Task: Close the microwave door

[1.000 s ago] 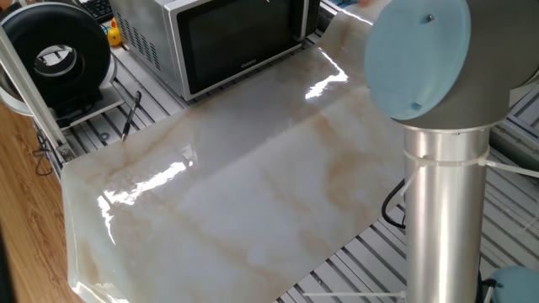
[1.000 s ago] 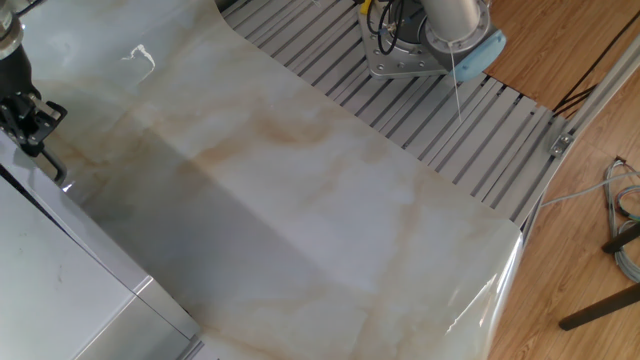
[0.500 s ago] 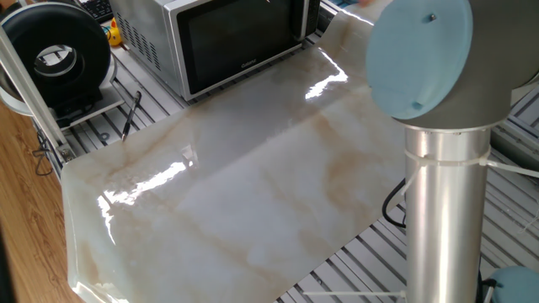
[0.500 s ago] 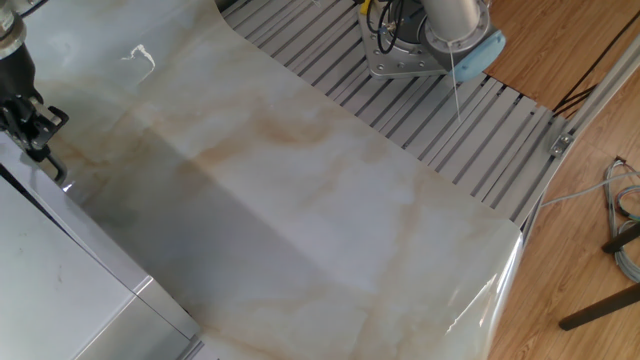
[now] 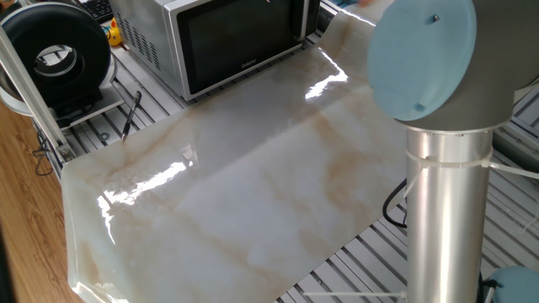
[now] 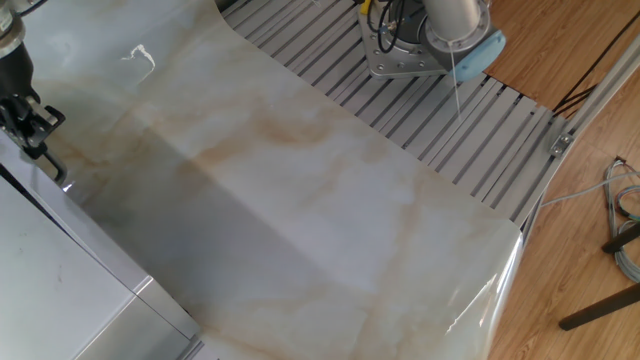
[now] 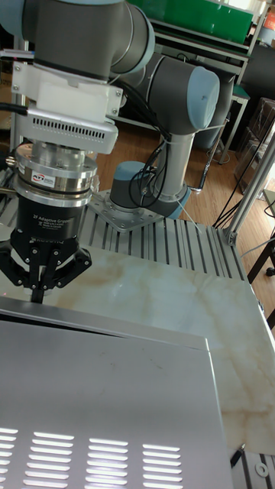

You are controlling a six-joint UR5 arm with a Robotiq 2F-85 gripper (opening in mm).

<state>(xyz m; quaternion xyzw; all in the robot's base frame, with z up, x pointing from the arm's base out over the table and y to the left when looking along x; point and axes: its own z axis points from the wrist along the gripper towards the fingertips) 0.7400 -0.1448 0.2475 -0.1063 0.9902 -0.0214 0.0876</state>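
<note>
One fixed view: the microwave is seen at the far end of the marble-patterned table; the microwave door is still slightly ajar, so the task is judged not yet complete; the gripper is not shown here, only the arm's column in the foreground; a round black fan-like device is noted to the left, well apart from the door.

The other fixed view: the gripper is seen at the left edge, just beside the microwave's front corner; contact with the casing cannot be confirmed; the arm's base is bolted at the far side of the table.

Tall fixed view: the gripper is seen hanging just beyond the far edge of the microwave's top panel; the fingers are drawn together to a narrow tip, clenched on nothing.

Step in hand: a final seating push is judged appropriate; any push is best applied square to the door near its free edge, lightly, so that the oven is not slid along the table; withdrawal is best made straight away from the glass.

Against the earlier frames: the door is unchanged; the gripper is found slightly shifted from its position one second ago, and practically unmoved over the last half second.
</note>
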